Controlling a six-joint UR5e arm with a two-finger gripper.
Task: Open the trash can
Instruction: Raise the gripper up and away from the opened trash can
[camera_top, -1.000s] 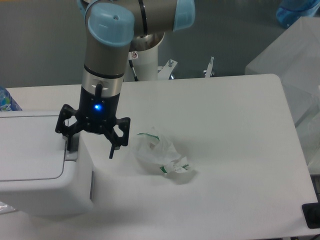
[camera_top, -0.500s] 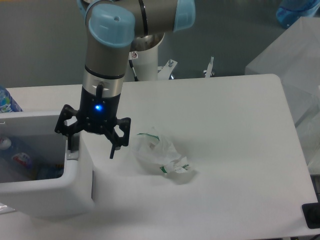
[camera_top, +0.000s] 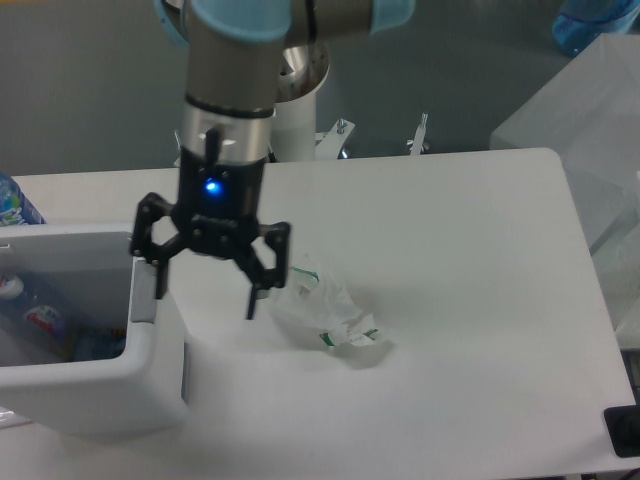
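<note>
We find the trash can (camera_top: 95, 395) at the table's (camera_top: 450, 250) lower left, about eight o'clock from the table's centre, cut off by the left edge of the view. Its top stands open: we see into the cavity, where some items with blue and red markings lie, too blurred to identify. The grey push tab (camera_top: 143, 305) sits on the bin's upper right rim. The gripper (camera_top: 205, 298) hangs from the arm (camera_top: 235, 90) above the bin's right edge, a blue light lit on its body. Its jaws are spread wide and hold nothing; one finger (camera_top: 159, 272) comes down over the push tab, though we cannot tell whether it touches, and the other finger (camera_top: 257, 288) hangs over the table just right of the bin. A small crumpled white plastic bag (camera_top: 325, 310) with green marks lies on the table at three o'clock from the gripper, close beside the right finger. At the far left edge, at about nine o'clock, part of a blue-labelled bottle (camera_top: 12, 203) shows behind the bin.
</note>
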